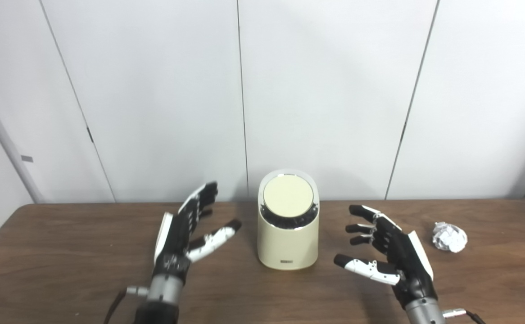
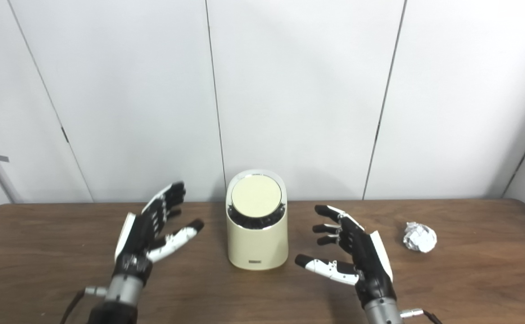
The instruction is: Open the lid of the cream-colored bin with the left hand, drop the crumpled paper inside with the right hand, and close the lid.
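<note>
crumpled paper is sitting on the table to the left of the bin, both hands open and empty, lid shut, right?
Not quite: the crumpled paper lies on the table to the right of the bin, beyond the right hand, as the left eye view shows. The rest holds: the left hand and right hand are open and empty, and the lid is shut.

Left robot hand (image 1: 182,234): its forearm is cut off by the bottom edge; a cable at the wrist runs out of view
Right robot hand (image 1: 393,252): its forearm is likewise cut at the bottom edge
Bin (image 1: 288,243): label low on the front too small to read; inside hidden under the closed lid (image 1: 288,198)
Counter (image 1: 64,252): near edge and both ends cut off
</note>
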Controlling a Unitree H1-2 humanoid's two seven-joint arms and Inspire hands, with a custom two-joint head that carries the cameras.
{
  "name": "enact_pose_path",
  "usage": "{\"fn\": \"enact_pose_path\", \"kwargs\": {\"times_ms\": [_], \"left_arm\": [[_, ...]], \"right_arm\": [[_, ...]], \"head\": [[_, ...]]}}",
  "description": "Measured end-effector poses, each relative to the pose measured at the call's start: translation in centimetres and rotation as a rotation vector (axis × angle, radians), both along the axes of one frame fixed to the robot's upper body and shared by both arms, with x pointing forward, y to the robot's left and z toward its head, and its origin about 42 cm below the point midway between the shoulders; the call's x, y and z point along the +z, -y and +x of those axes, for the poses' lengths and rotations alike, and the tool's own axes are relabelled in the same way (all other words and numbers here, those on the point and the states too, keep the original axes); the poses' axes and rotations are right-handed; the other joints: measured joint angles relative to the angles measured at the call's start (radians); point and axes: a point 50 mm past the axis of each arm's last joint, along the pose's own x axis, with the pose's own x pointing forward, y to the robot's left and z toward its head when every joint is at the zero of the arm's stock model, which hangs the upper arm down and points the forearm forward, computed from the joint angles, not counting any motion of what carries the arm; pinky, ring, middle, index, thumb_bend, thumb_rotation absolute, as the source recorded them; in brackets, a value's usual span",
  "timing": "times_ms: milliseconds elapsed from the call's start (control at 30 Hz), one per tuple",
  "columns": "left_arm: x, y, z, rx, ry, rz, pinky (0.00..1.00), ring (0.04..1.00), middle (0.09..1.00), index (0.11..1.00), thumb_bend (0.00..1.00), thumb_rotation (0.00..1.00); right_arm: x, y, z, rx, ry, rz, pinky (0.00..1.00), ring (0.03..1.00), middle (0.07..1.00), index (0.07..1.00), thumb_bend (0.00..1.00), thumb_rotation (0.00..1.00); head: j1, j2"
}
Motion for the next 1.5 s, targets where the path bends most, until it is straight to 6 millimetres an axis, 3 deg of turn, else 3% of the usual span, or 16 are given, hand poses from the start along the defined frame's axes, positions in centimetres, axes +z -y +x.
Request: {"fn": "enact_pose_path", "kwargs": {"times_ms": [200, 567, 700, 933, 1133, 1500], "left_arm": [[1.5, 1.7, 2.5, -0.002, 0.013, 0.065, 0.82, 0.886, 0.873, 0.895, 0.84, 0.24], [3.9, 4.3, 5.0, -0.052, 0.030, 0.130, 0.83, 0.962, 0.940, 0.943, 0.85, 0.25], [4.3, 4.5, 5.4, -0.035, 0.011, 0.172, 0.89, 0.955, 0.925, 0.940, 0.86, 0.26], [4.9, 5.3, 5.8, -0.031, 0.021, 0.249, 0.86, 0.932, 0.926, 0.947, 0.87, 0.26], [5.4, 5.7, 6.0, -0.047, 0.033, 0.300, 0.92, 0.965, 0.961, 0.981, 0.91, 0.27], [5.4, 6.0, 6.6, -0.039, 0.025, 0.384, 0.79, 0.943, 0.958, 0.986, 0.94, 0.20]], "right_arm": [[-0.2, 0.0, 0.1, -0.002, -0.007, -0.003, 0.57, 0.671, 0.802, 0.746, 0.79, 0.19], [-0.3, -0.2, 0.2, -0.007, -0.008, -0.004, 0.55, 0.659, 0.801, 0.747, 0.79, 0.19], [-0.3, -0.4, 0.2, -0.008, -0.007, -0.001, 0.54, 0.650, 0.798, 0.745, 0.79, 0.19], [-0.3, -0.9, 0.3, -0.017, -0.004, 0.025, 0.55, 0.655, 0.802, 0.744, 0.76, 0.16], [-0.2, -1.0, 0.3, -0.019, 0.000, 0.012, 0.54, 0.653, 0.796, 0.738, 0.77, 0.18], [0.1, -1.5, 0.2, -0.016, 0.013, 0.003, 0.53, 0.649, 0.794, 0.742, 0.75, 0.15]], "head": [[0.003, -0.008], [-0.002, -0.015], [-0.005, -0.012], [-0.009, -0.009], [-0.014, -0.006], [-0.028, 0.003]]}}
